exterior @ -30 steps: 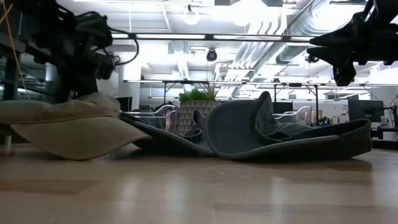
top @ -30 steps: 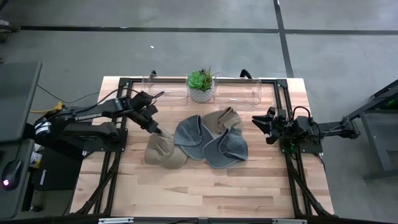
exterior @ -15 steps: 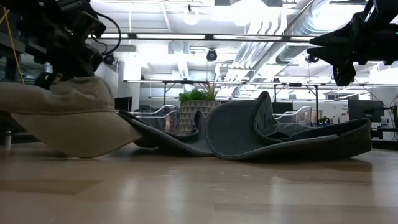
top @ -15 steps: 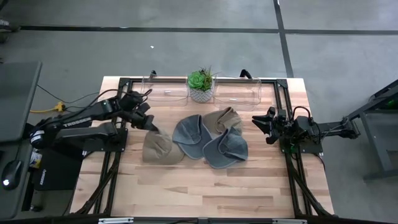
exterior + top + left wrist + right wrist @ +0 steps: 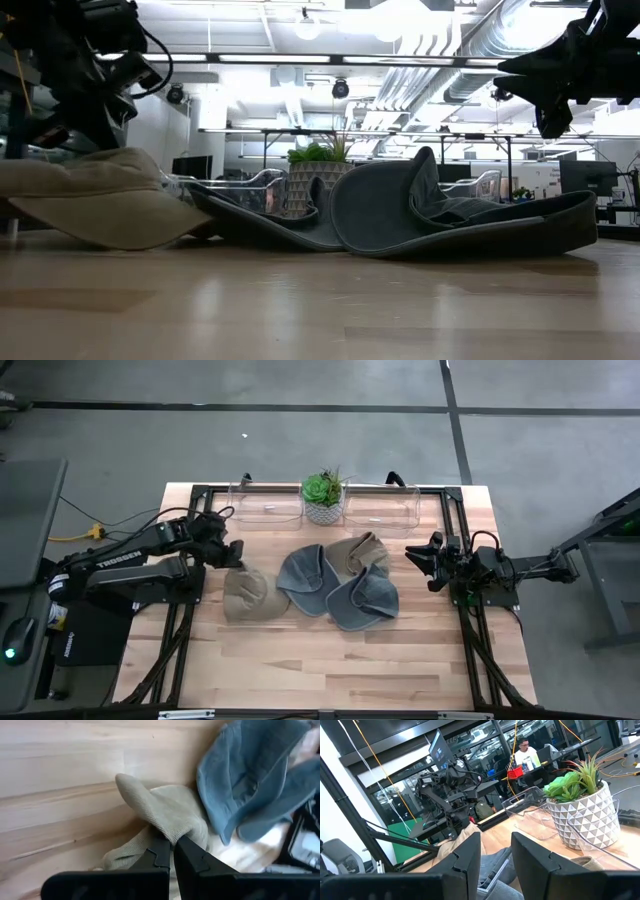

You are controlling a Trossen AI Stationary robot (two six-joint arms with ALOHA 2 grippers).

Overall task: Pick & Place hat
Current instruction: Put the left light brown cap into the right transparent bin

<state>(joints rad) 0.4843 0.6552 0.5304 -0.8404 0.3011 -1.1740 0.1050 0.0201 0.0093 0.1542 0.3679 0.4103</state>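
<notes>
The tan hat (image 5: 246,594) is soft ribbed cloth, floppy, with a wide brim that droops at the edges. It sits on the left half of the pale wooden worktop (image 5: 330,660), and the left pincer (image 5: 173,851) is clamped tight on a pinched-up fold of its crown — the cloth rises to a blunt peak right at the fingertips. In the low view the hat's brim lies against the wood while the crown is drawn upward.

Just beside it to the right lies a blue-grey hat (image 5: 304,579), same limp fabric, its brim nearly touching the tan one. Further right another blue-grey hat (image 5: 364,600) overlaps a second tan hat (image 5: 362,550), all bunched in one pile at the middle.

Behind the pile stands a spiky green plant (image 5: 323,489) in a white faceted pot (image 5: 590,817), flanked by two clear plastic bins (image 5: 268,503) along the far edge.

The right pincer (image 5: 411,558) hangs above the right side of the worktop, well apart from the hats, fingers parted with nothing between them.
</notes>
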